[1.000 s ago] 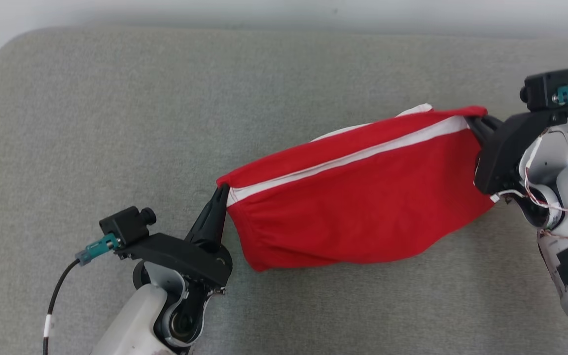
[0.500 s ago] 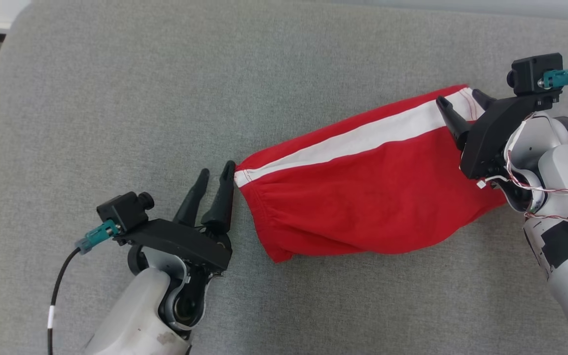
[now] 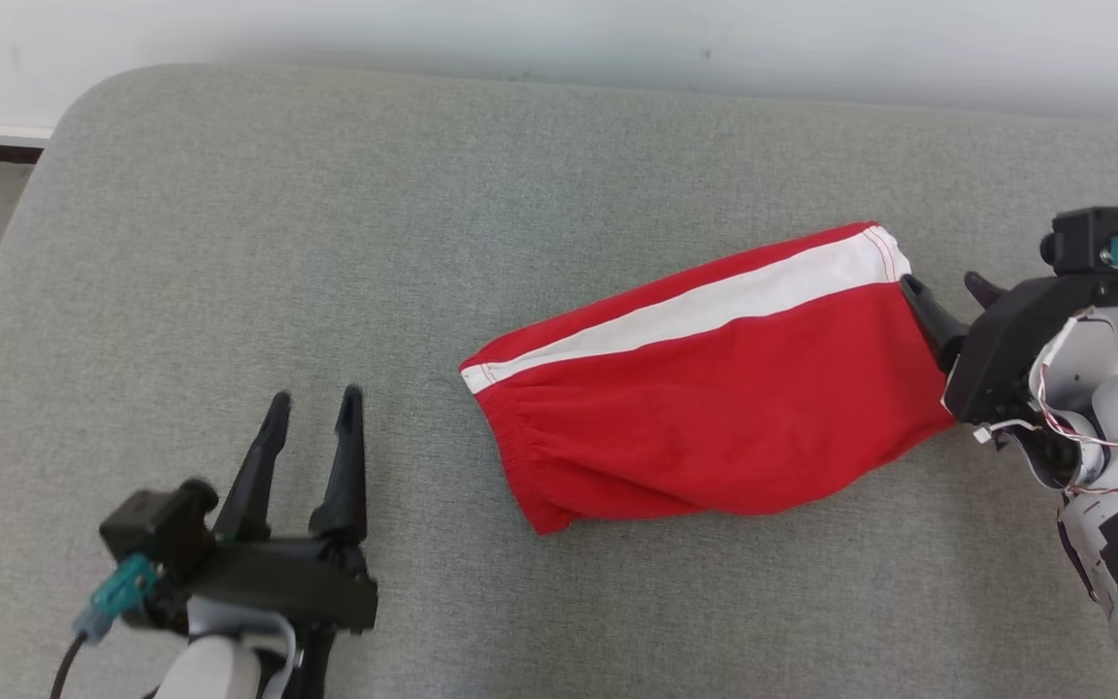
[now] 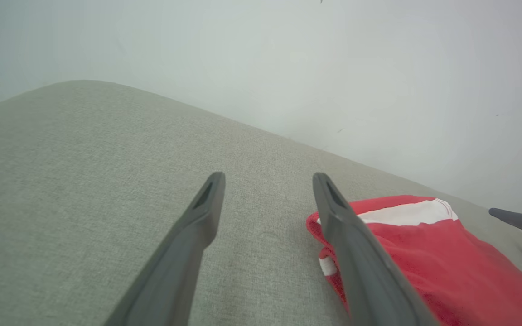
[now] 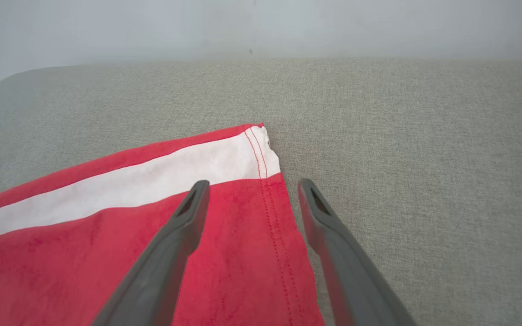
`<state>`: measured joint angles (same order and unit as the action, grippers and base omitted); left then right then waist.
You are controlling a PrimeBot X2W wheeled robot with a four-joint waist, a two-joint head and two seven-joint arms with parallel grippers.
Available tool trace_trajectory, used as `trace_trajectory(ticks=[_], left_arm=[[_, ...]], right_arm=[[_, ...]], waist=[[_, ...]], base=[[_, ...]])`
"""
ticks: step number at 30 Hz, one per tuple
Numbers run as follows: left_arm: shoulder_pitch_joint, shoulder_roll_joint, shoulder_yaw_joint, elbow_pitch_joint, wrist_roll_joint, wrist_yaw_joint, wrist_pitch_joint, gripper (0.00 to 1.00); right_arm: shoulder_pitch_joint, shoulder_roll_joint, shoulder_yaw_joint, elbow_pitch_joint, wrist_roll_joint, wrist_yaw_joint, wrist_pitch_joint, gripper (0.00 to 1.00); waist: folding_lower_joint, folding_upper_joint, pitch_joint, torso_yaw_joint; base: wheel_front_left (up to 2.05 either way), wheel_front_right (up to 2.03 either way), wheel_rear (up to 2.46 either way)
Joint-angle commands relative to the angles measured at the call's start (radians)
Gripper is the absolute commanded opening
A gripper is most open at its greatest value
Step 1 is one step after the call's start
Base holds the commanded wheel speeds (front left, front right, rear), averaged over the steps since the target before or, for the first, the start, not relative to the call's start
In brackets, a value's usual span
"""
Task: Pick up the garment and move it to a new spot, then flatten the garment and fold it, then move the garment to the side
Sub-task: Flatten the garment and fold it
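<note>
The garment (image 3: 714, 408), red shorts with a white side stripe, lies folded and slanted on the grey cushion (image 3: 326, 243). My left gripper (image 3: 312, 413) stands open at the lower left, well clear of the waistband end, nothing between its fingers. In the left wrist view the garment (image 4: 424, 253) lies to the right of the open left gripper (image 4: 268, 181). My right gripper (image 3: 942, 291) is open at the hem end on the right. In the right wrist view the right gripper (image 5: 249, 188) hovers just over the hem corner of the garment (image 5: 152, 235), holding nothing.
A pale wall (image 3: 559, 39) runs along the cushion's far edge. The cushion's rounded left corner (image 3: 64, 116) drops off to a darker floor strip. The other arm's dark fingertip (image 4: 514, 219) pokes in at the right of the left wrist view.
Both grippers opened and let go of the garment, which now lies flat on the cushion. The left gripper has drawn back to the lower left; the right backed off slightly. The camera also shifted.
</note>
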<state>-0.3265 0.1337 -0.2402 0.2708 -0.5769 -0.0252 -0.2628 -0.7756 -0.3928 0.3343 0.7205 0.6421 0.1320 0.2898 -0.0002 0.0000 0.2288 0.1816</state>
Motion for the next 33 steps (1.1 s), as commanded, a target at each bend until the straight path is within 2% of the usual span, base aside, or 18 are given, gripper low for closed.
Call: trace_trajectory(ticks=[1,8,15,18,26,27,28,29,33], left_arm=[[0.039,-0.005,0.026,-0.024,0.041,-0.001,-0.002,1.00],[0.150,-0.031,0.116,-0.088,0.175,-0.035,-0.002,1.00],[0.216,-0.057,0.155,-0.115,0.236,-0.057,-0.002,1.00],[0.235,-0.066,0.169,-0.126,0.253,-0.066,-0.002,1.00],[0.253,-0.074,0.201,-0.130,0.274,-0.086,-0.002,1.00],[0.256,-0.076,0.202,-0.125,0.277,-0.088,-0.002,1.00],[0.257,-0.077,0.201,-0.124,0.277,-0.090,-0.002,1.00],[0.258,-0.078,0.199,-0.121,0.276,-0.092,-0.002,1.00],[0.259,-0.079,0.199,-0.118,0.277,-0.097,-0.002,1.00]], right_arm=[[0.014,-0.003,-0.007,0.011,0.011,-0.002,-0.007,1.00],[0.029,0.005,-0.047,0.094,0.016,-0.002,-0.020,1.00],[0.019,0.016,-0.128,0.225,-0.031,-0.002,-0.078,1.00],[0.006,0.044,-0.147,0.264,-0.041,-0.002,-0.086,1.00],[0.023,0.090,-0.127,0.350,-0.080,-0.001,-0.012,1.00],[0.024,0.090,-0.132,0.371,-0.093,-0.001,-0.013,0.61],[0.023,0.091,-0.134,0.378,-0.096,-0.001,-0.016,0.33],[0.022,0.092,-0.137,0.383,-0.100,-0.001,-0.019,0.00],[0.014,0.089,-0.148,0.392,-0.110,-0.003,-0.037,0.00]], waist=[[0.0002,0.0000,-0.009,0.004],[0.0002,0.0000,0.005,0.040],[0.0002,0.0000,0.015,0.089],[0.0002,0.0000,0.024,0.103],[0.0002,0.0000,0.025,0.115],[0.0002,0.0000,0.020,0.115],[0.0002,0.0000,0.019,0.114],[0.0002,0.0000,0.018,0.113],[0.0002,0.0000,0.017,0.109]], base=[[0.00,0.00,0.00],[0.00,0.00,0.00],[0.00,0.00,0.00],[0.00,0.00,0.00],[0.00,0.00,0.00],[0.00,0.00,0.00],[0.00,0.00,0.00],[0.00,0.00,0.00],[0.00,0.00,0.00]])
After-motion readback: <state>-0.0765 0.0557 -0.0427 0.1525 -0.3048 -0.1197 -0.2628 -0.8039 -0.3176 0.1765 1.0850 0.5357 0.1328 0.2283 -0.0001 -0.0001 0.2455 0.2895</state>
